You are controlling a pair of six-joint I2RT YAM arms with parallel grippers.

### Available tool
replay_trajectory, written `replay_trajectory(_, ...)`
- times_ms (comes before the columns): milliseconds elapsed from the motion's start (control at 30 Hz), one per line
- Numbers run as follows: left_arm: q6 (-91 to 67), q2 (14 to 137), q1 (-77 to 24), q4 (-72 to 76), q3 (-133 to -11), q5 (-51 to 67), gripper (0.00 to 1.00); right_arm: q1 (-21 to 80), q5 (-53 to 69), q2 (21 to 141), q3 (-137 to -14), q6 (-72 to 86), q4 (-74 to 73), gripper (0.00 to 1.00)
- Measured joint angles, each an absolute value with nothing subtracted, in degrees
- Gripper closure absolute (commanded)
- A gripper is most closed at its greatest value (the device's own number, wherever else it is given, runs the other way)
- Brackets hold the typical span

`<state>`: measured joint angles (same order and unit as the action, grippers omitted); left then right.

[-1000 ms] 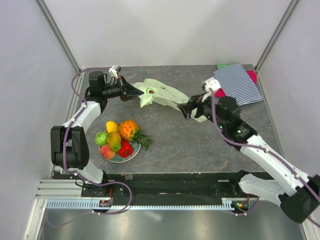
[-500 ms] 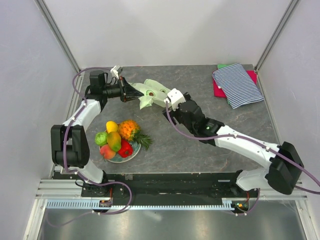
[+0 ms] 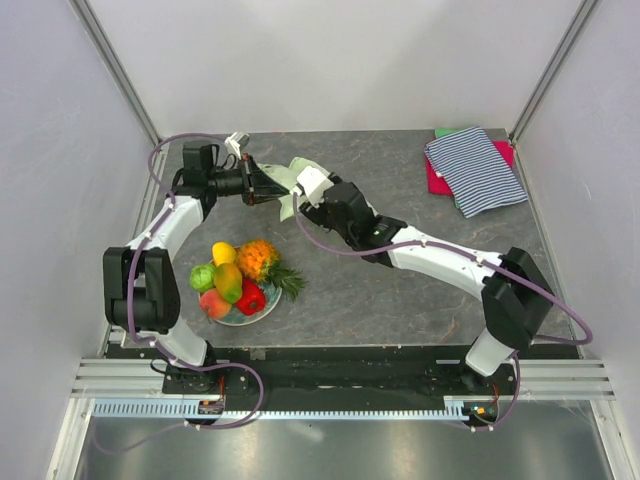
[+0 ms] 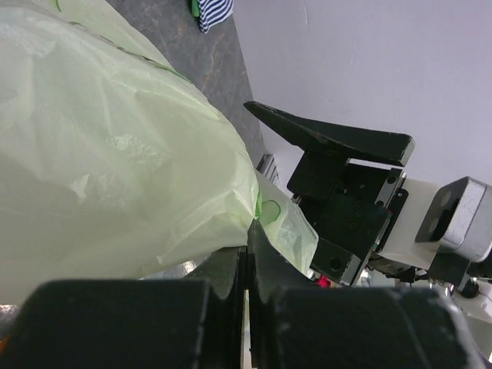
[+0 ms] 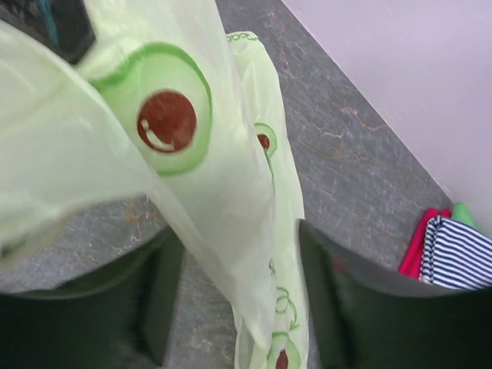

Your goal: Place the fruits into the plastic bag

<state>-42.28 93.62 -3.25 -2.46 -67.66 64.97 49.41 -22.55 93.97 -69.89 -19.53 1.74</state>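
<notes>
The pale green plastic bag (image 3: 298, 171) with avocado prints hangs bunched at the back left of the table. My left gripper (image 3: 264, 186) is shut on its edge, which shows pinched between the jaws in the left wrist view (image 4: 247, 231). My right gripper (image 3: 297, 197) is right next to it and open. In the right wrist view the bag (image 5: 215, 192) hangs between the spread fingers (image 5: 163, 288). The fruits sit piled on a plate (image 3: 262, 312) at the front left: pineapple (image 3: 260, 258), lemon (image 3: 224, 253), green apple (image 3: 203, 277), mango (image 3: 228, 282), peach (image 3: 213, 303) and red pepper (image 3: 250, 298).
A striped blue-white cloth (image 3: 475, 170) lies on red and green cloths at the back right corner, and also shows in the right wrist view (image 5: 461, 257). Grey walls enclose the table on three sides. My right arm stretches diagonally across the middle of the table.
My right gripper has swung left from the bag's right end to just beside the left gripper. The bag has bunched up toward the left. The left gripper has kept its hold.
</notes>
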Motion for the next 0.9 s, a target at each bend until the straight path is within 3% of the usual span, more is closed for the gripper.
replay_trajectory(33, -42.02, 93.8, -3.46, -2.85, -67.88, 65.14, 0.9, 49.41, -22.31, 94.8, -70.59, -20.01, 1.85, 0.71)
replay_trajectory(133, -41.25, 94.41, -3.92, -3.49, -68.18, 65.21, 0.64, 49.41, -22.15, 96.38, -72.12, -20.73, 1.63, 1.0)
replay_trajectory(200, -40.66, 94.74, -4.01, -4.38, -68.58, 65.3, 0.48, 49.39, -22.57, 96.53, -72.66, -20.25, 1.17, 1.0)
replay_trajectory(300, -39.48, 94.52, -3.99, -4.89, -69.06, 64.93, 0.38, 48.9, -24.1, 96.53, -75.26, -18.5, -1.65, 1.0)
replay_trajectory(467, -35.62, 86.02, -2.7, -6.92, -68.14, 55.88, 0.32, 44.38, -26.65, 98.13, -87.79, -11.42, -14.13, 1.0)
replay_trajectory(567, -33.32, 75.07, -1.83, -5.32, -65.43, 47.13, 0.16, 40.23, -27.59, 98.61, -94.89, -5.89, -21.63, 1.0)
replay_trajectory(733, -28.77, 61.98, -3.79, 0.99, -60.75, 38.35, 0.14, 35.64, -27.03, 99.92, -102.85, 2.68, -31.4, 1.0)
replay_trajectory(900, -24.18, 61.39, -12.36, 2.66, -59.02, 34.37, 0.14, 34.06, -20.99, 100.29, -105.34, 9.89, -35.75, 1.0)
